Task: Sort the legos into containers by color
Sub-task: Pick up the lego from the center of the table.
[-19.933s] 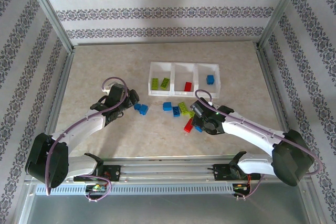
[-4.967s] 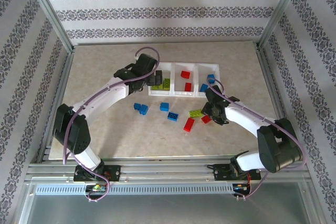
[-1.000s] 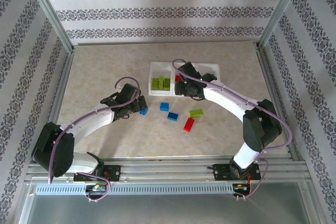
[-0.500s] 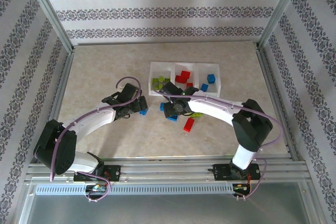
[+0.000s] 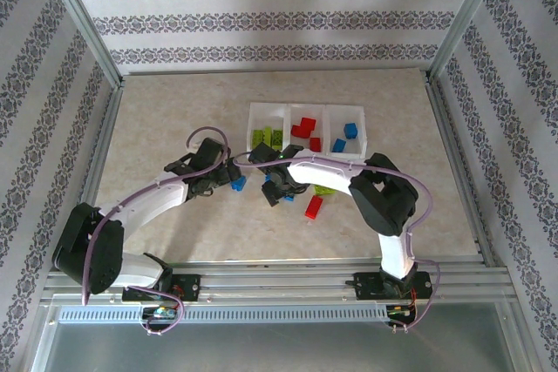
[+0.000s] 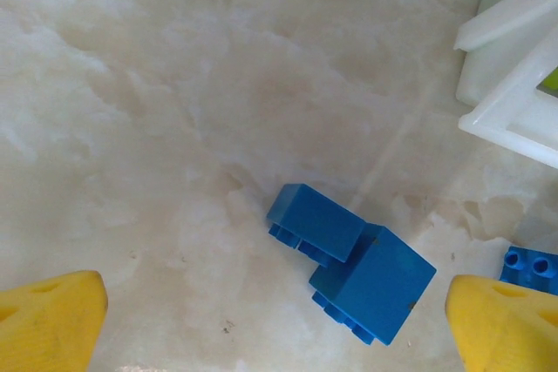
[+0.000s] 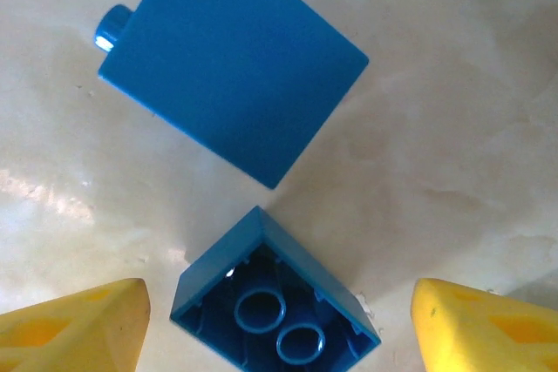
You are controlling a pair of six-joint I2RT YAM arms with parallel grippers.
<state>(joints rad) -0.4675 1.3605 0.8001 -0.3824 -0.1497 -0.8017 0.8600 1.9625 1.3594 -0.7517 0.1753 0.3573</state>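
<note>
Left tool (image 6: pixel 275 324) gapes wide over two joined blue legos (image 6: pixel 353 263) on the desk (image 6: pixel 131 84), containers (image 6: pixel 514 111) ahead to its right. Right tool (image 7: pixel 283 320) stands parted astride an upturned blue lego (image 7: pixel 275 307), apparently not touching it.

table (image 5: pixel 157 119) left — free | centre — loose legos (image 5: pixel 314 206) crowd | tray (image 5: pixel 324 128) blocks beyond

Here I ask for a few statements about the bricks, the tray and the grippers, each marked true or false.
The middle compartment holds red bricks. True.
A red brick lies on the table. True.
The left gripper is shut on a blue brick. False: it is open above two blue bricks.
The brick under the right gripper lies studs up. False: its hollow underside faces the camera.
The right compartment holds green bricks. False: blue ones.
</note>
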